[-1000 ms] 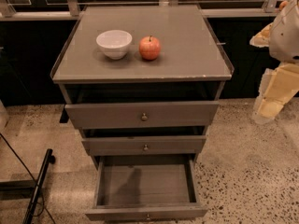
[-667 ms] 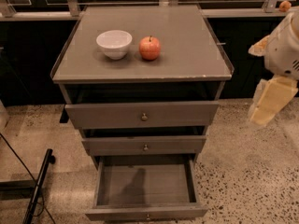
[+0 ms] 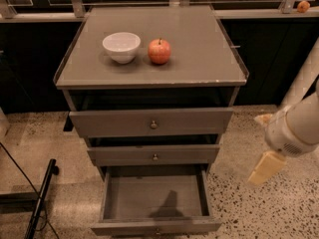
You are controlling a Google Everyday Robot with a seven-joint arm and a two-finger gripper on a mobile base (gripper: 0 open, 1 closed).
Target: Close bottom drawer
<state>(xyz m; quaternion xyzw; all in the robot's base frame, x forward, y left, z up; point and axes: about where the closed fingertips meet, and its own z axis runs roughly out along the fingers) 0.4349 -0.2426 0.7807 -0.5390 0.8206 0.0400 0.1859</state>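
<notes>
bottom drawer (image 3: pixel 155 203): lowest of three in the grey cabinet, pulled well out toward the camera. Plain grey inside, nothing in it but a dark shadow near the front. Its front panel sits at the lower edge of the view.
middle drawer (image 3: pixel 154 156): out slightly, front just proud of the cabinet frame, small round knob at centre.
top drawer (image 3: pixel 152 122): also out a little, tallest front, round knob at centre.
worktop (image 3: pixel 199 44): flat grey cabinet top with a raised lip along the sides.
bowl (image 3: pixel 121 46): white, upright, left of centre on the worktop.
apple (image 3: pixel 159 51): red, just beside the bowl on its right, not touching it.
gripper (image 3: pixel 256 148): right of the cabinet, above the speckled floor (image 3: pixel 249 213), about level with the middle drawer. Well apart from the bottom drawer, touching nothing.
fingers (image 3: pixel 266 167): cream-coloured and spread apart, nothing between them. The lower one is in plain view, the upper one mostly hidden behind the white wrist.
arm: white, comes in from the right edge.
left side: black stand (image 3: pixel 42 198) on the floor.
</notes>
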